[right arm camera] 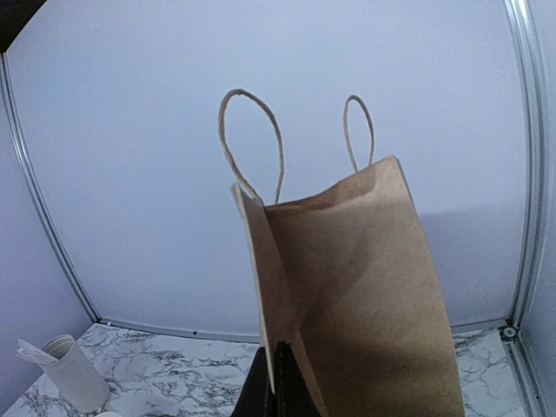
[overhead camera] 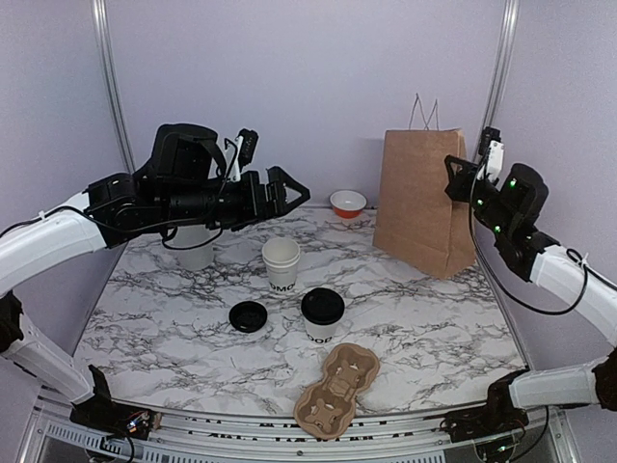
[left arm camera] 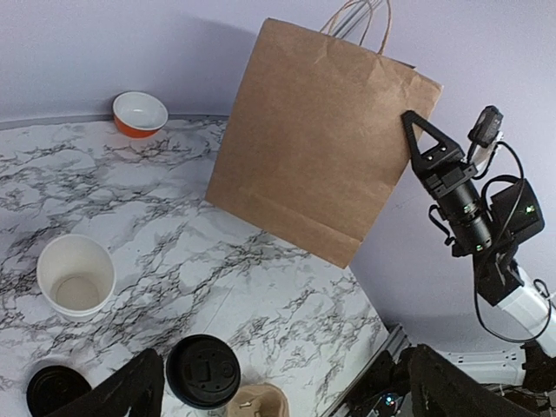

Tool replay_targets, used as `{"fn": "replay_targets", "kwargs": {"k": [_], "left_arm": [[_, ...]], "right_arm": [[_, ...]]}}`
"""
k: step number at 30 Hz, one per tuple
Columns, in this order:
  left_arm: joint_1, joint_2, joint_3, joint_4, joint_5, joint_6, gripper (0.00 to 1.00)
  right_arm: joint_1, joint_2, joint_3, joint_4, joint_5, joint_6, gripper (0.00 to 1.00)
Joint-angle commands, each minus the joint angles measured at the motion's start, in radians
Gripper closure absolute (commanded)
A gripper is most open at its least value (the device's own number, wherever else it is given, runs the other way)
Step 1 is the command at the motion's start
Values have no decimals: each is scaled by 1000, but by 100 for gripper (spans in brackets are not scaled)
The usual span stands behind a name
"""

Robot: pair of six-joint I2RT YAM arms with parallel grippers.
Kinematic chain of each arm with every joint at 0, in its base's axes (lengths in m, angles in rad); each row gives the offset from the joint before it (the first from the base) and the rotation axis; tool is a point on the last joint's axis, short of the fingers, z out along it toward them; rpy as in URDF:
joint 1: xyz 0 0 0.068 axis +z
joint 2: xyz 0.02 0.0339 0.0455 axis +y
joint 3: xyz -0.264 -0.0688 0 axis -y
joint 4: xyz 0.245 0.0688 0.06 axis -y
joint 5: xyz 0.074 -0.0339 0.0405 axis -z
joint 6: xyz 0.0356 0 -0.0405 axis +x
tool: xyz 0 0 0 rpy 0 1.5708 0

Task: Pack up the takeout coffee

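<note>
Table [overhead camera: 174, 289], as I see it from my station, left to right:

1. Left arm [overhead camera: 183, 198]: I have it raised above the far left of the table and reaching to the right. Left jaws spread wide, holding nothing.
2. Canister [overhead camera: 196, 249]: white and upright at far left, partly hidden under the left arm. White sticks poke from its top in the right wrist view.
3. Loose lid [overhead camera: 249, 315]: black and round, flat on the table left of centre, apart from both cups.
4. Open cup [overhead camera: 281, 263]: white paper with black lettering, no lid, upright. It stands farther off than the loose lid, and I can see nothing inside it.
5. Coffee [overhead camera: 322, 313]: white cup with its black lid on, upright near the table's centre. It is just right of the loose lid, nearer than the open cup and well apart from the bag.
6. Carrier [overhead camera: 337, 389]: brown moulded pulp, lying flat at the near edge, just near of the coffee.
7. Bowl [overhead camera: 348, 204]: small, white inside and orange outside, at the far edge by the back wall.
8. Bag [overhead camera: 419, 203]: brown paper with twine handles, upright at far right, top open.
9. Right arm [overhead camera: 521, 217]: raised at far right. Right jaws closed, tips at the bag's top right corner. I cannot tell whether paper is pinched between them.
</note>
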State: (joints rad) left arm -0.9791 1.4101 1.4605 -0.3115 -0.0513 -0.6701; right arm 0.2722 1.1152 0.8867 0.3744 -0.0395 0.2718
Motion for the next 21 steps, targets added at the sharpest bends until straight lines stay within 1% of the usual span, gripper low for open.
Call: {"fn": "replay_targets", "kwargs": {"k": [1, 4, 8, 14, 18, 21], "left_arm": [[8, 41, 93, 71, 94, -38, 1], [22, 89, 177, 81, 118, -100, 1], [43, 185, 298, 94, 140, -189, 1], [69, 344, 472, 97, 261, -273, 1], [78, 402, 521, 98, 280, -295, 3], [88, 427, 545, 98, 292, -298, 6]], "right_arm": [[70, -41, 59, -52, 94, -129, 100], [155, -45, 63, -69, 174, -223, 100], [254, -33, 37, -61, 296, -301, 100], [442, 17, 9, -7, 526, -475, 100], [557, 69, -11, 50, 665, -596, 100], [616, 92, -16, 59, 700, -630, 100]]}}
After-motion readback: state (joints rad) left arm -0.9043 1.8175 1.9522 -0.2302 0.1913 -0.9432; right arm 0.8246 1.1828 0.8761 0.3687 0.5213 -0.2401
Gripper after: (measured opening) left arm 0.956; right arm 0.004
